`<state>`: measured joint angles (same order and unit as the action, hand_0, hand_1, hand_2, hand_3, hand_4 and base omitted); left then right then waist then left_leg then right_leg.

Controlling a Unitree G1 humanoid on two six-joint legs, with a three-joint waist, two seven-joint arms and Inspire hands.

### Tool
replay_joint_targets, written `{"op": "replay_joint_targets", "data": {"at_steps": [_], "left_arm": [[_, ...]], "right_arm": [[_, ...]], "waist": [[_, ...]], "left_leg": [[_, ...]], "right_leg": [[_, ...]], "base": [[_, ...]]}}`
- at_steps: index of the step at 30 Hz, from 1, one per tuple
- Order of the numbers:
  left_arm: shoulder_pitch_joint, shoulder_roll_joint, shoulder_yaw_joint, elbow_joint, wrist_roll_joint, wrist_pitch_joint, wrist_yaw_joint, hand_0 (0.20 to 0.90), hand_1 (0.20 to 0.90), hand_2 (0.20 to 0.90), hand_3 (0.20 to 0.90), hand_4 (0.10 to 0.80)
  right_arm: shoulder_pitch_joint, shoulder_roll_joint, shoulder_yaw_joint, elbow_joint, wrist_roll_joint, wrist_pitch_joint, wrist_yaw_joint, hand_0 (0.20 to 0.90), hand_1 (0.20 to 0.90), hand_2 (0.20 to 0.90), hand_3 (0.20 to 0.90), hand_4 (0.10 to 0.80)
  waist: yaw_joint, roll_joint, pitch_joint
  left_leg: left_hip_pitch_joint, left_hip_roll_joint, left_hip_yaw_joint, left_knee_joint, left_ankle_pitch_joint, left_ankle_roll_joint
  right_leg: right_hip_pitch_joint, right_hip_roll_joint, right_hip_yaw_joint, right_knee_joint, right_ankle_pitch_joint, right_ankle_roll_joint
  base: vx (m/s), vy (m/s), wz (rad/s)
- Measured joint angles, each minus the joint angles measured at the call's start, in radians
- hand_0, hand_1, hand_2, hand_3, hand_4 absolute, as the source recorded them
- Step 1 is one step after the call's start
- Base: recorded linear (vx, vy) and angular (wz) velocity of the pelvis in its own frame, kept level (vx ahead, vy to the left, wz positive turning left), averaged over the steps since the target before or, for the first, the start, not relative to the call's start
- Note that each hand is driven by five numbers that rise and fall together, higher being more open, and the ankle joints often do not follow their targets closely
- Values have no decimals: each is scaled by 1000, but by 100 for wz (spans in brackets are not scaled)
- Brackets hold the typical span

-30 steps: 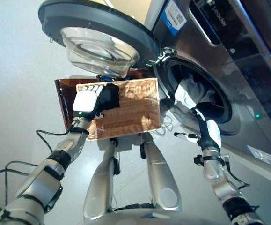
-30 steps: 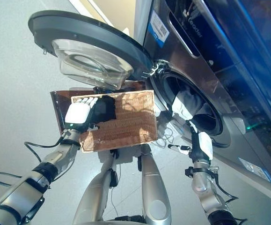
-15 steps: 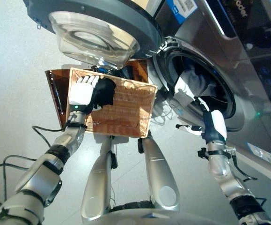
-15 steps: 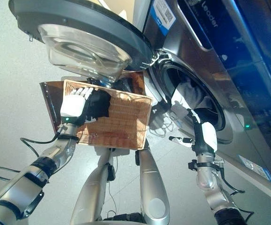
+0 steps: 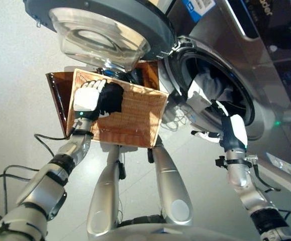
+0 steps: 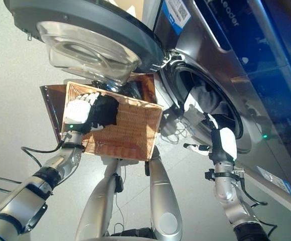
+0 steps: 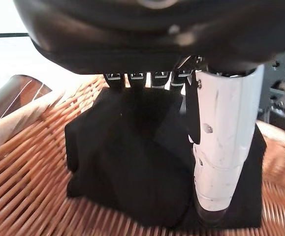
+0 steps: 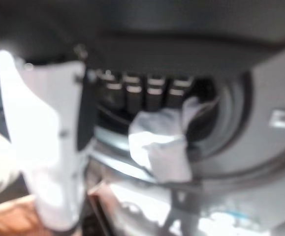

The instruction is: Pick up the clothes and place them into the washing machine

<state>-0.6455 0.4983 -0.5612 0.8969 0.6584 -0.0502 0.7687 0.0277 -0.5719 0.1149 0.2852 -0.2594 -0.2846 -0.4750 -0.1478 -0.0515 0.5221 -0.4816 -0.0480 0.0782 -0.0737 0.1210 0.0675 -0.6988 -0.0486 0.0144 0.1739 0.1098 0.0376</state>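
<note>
- The left robot hand [image 5: 87,98] is at the wicker basket [image 5: 130,118], which is to the left of the washing machine [image 5: 220,55] and below its open door. Its fingers are held open at a black garment [image 5: 111,98] and its white-covered thumb presses on the cloth, but it does not yet grip the garment.
- In the left wrist view the black garment [image 7: 132,162] lies bunched on the basket's woven surface [image 7: 29,187], under the fingers [image 7: 147,76] and thumb.
- A brown glossy panel [image 5: 56,93] shows behind the basket, on the side away from the washing machine.
- The round door [image 5: 100,25] of the washing machine hangs open above the basket, with its clear glass bowl [image 5: 97,37] facing down.
- A white-grey garment [image 5: 205,88] hangs over the lower rim of the washing machine's drum opening [image 5: 213,83], partly inside and partly draped out.
- The right robot hand [image 5: 230,131] is just below that rim, with fingers straight and relaxed, gripping nothing; its fingertips seem to reach the hanging cloth, though the right wrist view is too soft to be sure of contact.
</note>
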Motion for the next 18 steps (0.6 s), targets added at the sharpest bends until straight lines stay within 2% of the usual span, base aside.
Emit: {"op": "replay_joint_targets", "data": {"at_steps": [3,18], "left_arm": [[-29,10,-2,2,-6,1,-29,200,200,200,200,300],[12,6,-6,17,-11,1,-50,200,200,200,200,300]], "right_arm": [[0,0,0,-10,0,0,0,900,900,900,900,800],[0,0,0,-27,-1,0,0,900,900,900,900,800]], "waist": [[-5,0,0],[-8,-2,1]], "left_leg": [[0,0,0,0,0,0],[5,0,0,3,2,-1]], "right_leg": [[0,0,0,0,0,0],[4,0,-1,1,6,-6]], "base": [[0,0,0],[0,0,0]]}}
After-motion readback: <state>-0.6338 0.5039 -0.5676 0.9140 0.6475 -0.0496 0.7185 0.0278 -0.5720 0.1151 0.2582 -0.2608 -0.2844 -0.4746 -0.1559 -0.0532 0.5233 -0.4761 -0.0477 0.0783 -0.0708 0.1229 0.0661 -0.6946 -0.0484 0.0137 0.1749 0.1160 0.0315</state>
